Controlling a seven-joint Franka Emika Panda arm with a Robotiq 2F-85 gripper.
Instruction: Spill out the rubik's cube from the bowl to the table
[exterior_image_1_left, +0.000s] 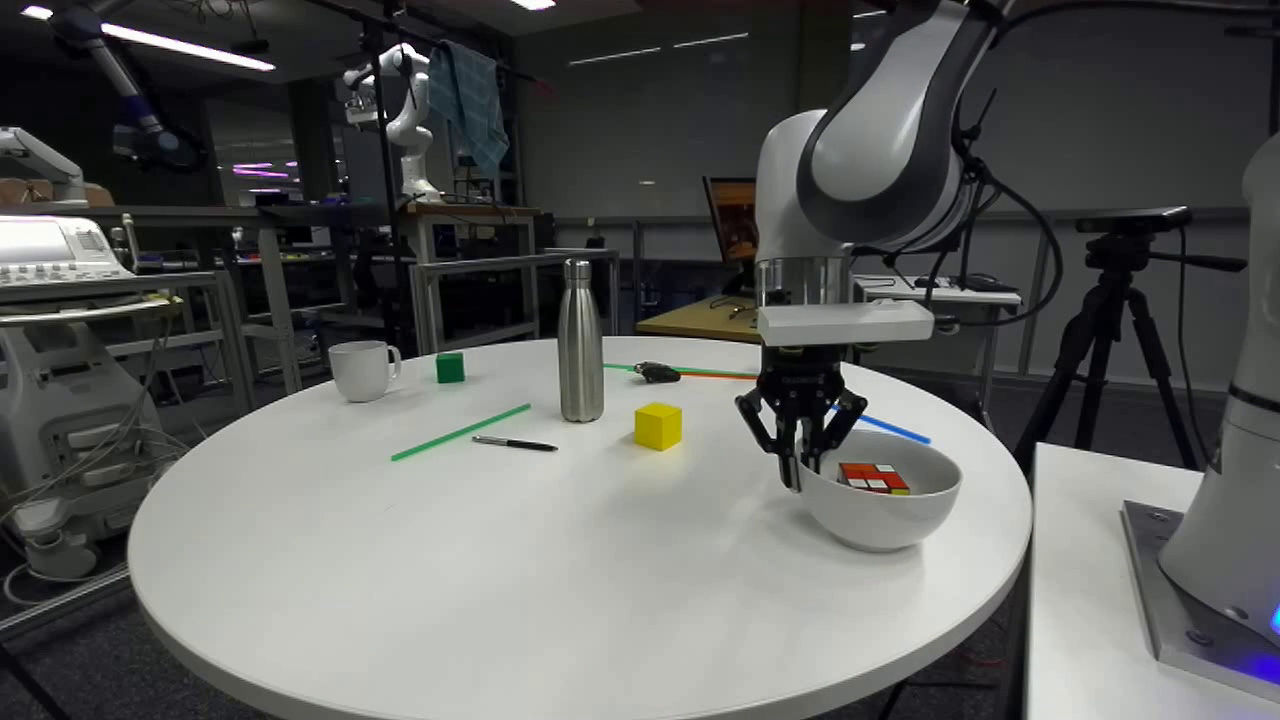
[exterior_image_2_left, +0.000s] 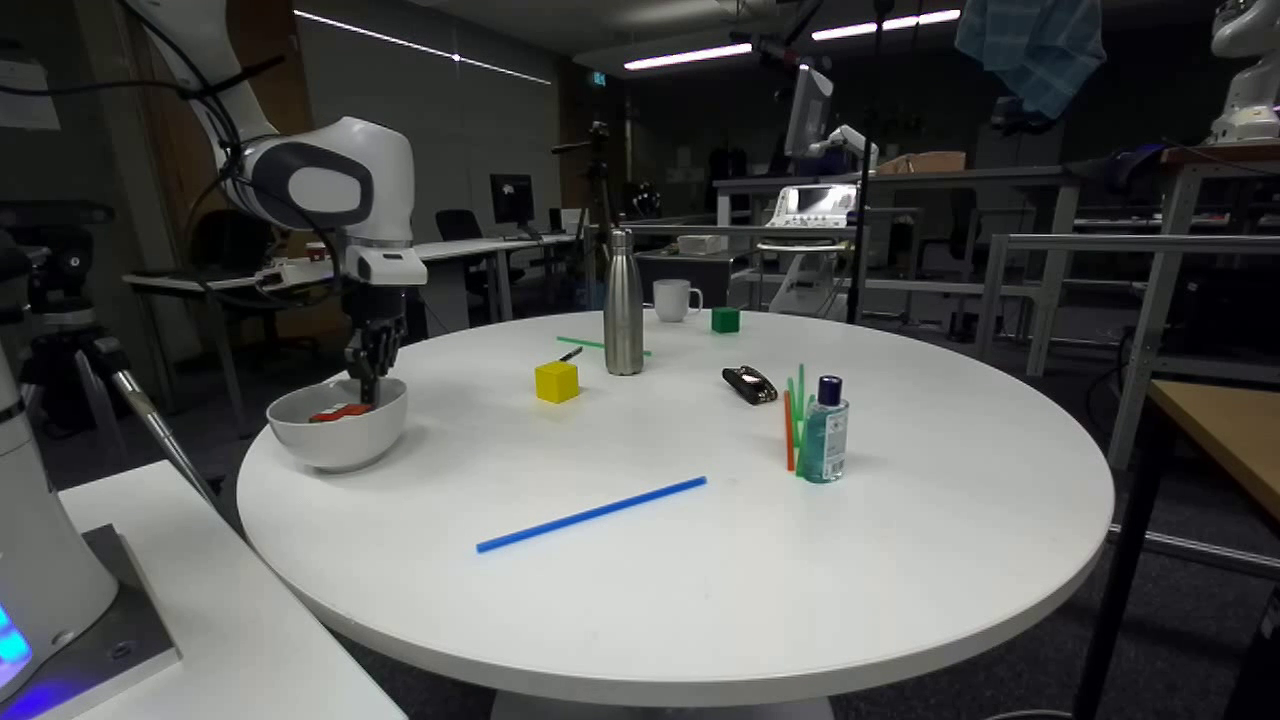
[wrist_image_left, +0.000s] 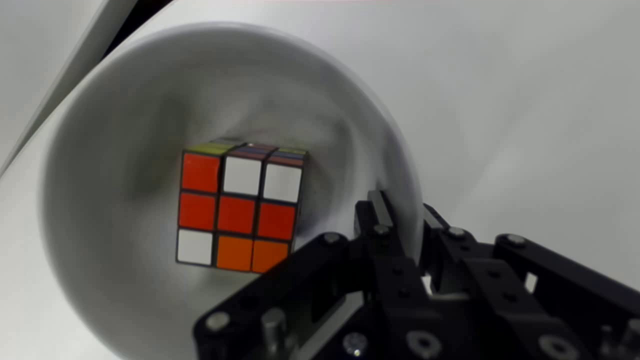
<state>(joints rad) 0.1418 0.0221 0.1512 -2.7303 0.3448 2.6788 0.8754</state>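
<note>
dark floor (exterior_image_2_left: 1000, 675), ceiling lights (exterior_image_2_left: 687, 57) (lit)

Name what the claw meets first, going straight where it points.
Probably the bowl: the claw points down astride the bowl's rim, and the wall curves in beneath the inner finger; depth is unclear.

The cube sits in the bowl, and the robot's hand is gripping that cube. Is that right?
Not quite: the hand is gripping the bowl, not the cube, as the wrist view shows. The cube does sit in the bowl.
</note>
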